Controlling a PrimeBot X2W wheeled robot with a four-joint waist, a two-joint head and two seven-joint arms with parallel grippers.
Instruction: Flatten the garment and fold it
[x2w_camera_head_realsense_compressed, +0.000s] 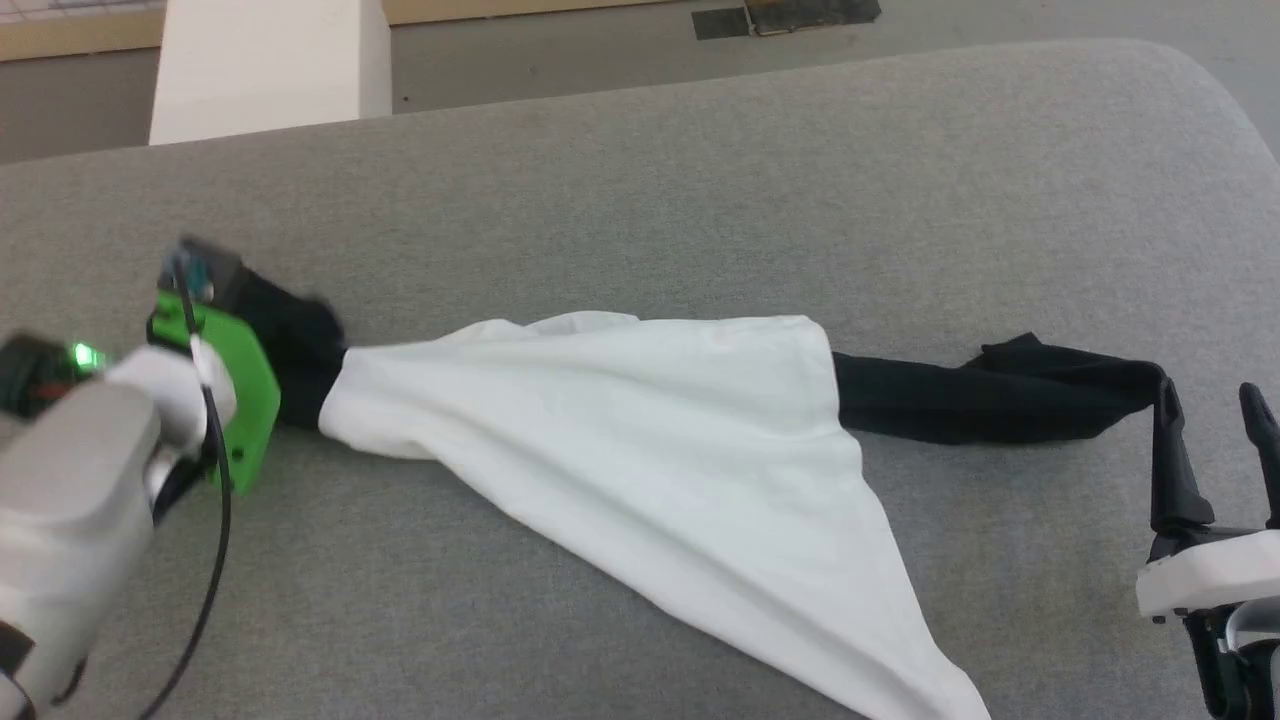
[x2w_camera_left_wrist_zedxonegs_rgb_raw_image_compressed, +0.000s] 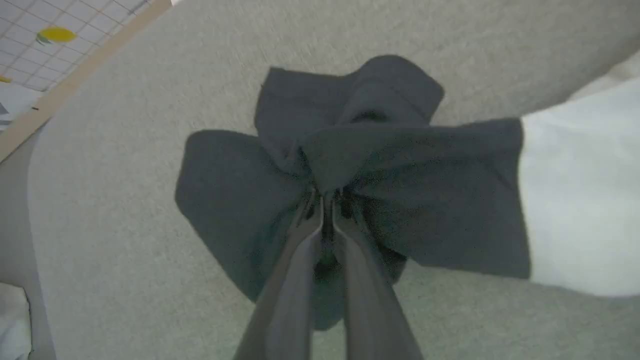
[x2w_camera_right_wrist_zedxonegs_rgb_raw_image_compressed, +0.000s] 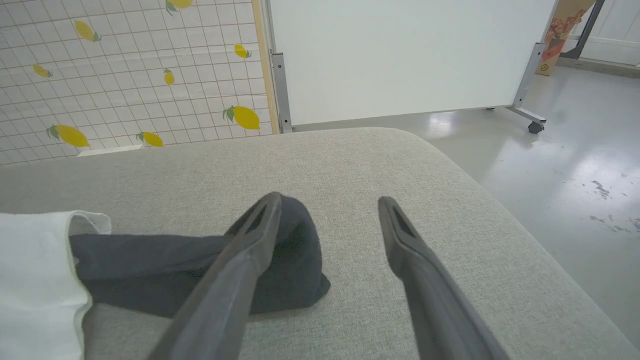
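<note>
Across the middle of the head frame, on a grey padded surface (x2w_camera_head_realsense_compressed: 700, 180), the garment (x2w_camera_head_realsense_compressed: 650, 420) stretched long from left to right: white body bunched into a rough triangle, one corner trailing to the bottom edge, a black sleeve at either end. At centre left, beside a green mount (x2w_camera_head_realsense_compressed: 240, 390), the left sleeve (x2w_camera_left_wrist_zedxonegs_rgb_raw_image_compressed: 400, 175) crumpled; in the left wrist frame, pinched at centre by the left gripper (x2w_camera_left_wrist_zedxonegs_rgb_raw_image_compressed: 327, 200), fingers closed tight on a gathered fold of black cloth. At the right of the head frame, the right sleeve (x2w_camera_head_realsense_compressed: 1000, 400) flat on the surface, its end reaching the right gripper (x2w_camera_head_realsense_compressed: 1212, 410) at lower right. Fingers there spread wide, gripping nothing; in the right wrist frame, one over the sleeve's end at lower centre, the other over bare grey fabric. Cannot tell whether that first finger touches the cloth. At the top of that frame, a white panel (x2w_camera_right_wrist_zedxonegs_rgb_raw_image_compressed: 400, 55) on a metal stand and a tiled wall (x2w_camera_right_wrist_zedxonegs_rgb_raw_image_compressed: 125, 75) patterned with lemons.
</note>
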